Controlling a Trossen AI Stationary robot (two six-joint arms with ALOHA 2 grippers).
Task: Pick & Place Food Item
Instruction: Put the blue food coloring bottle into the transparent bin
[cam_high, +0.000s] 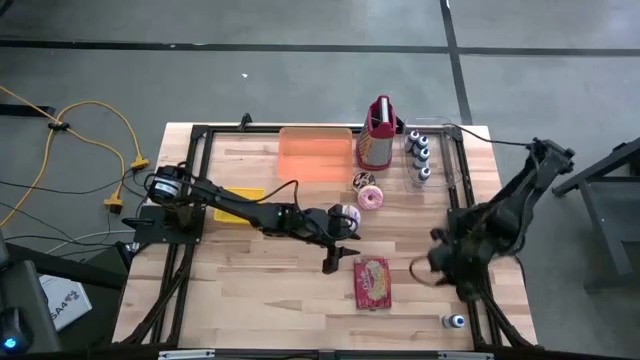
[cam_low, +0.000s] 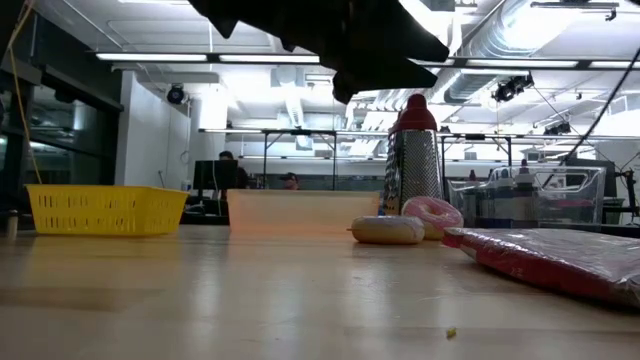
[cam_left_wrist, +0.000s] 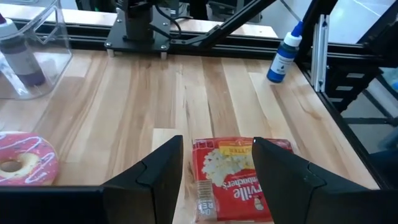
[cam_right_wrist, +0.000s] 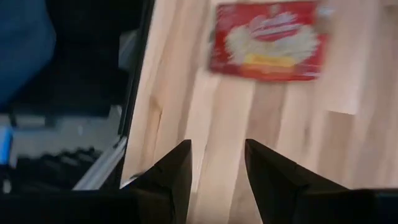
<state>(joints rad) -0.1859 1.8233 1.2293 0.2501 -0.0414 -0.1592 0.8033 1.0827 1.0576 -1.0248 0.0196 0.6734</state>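
The red popcorn packet (cam_high: 372, 282) lies flat on the table; it also shows in the left wrist view (cam_left_wrist: 239, 180), the right wrist view (cam_right_wrist: 267, 40) and the low view (cam_low: 560, 258). My left gripper (cam_high: 333, 260) (cam_left_wrist: 217, 163) is open and hovers above the table just left of the packet, fingers pointing toward it. In the low view it hangs high as a dark shape (cam_low: 340, 40). My right gripper (cam_high: 433, 263) (cam_right_wrist: 217, 165) is open, off to the packet's right near the table's right rail, touching nothing.
A pink donut (cam_high: 370, 197) (cam_left_wrist: 22, 160) and a cream donut (cam_high: 347, 214) (cam_low: 388, 230) lie behind the packet. Farther back stand an orange tray (cam_high: 315, 155), a grater (cam_high: 378, 135) and bottles (cam_high: 418, 155). A yellow basket (cam_high: 235, 205) sits left, a blue bottle (cam_high: 455, 321) near right.
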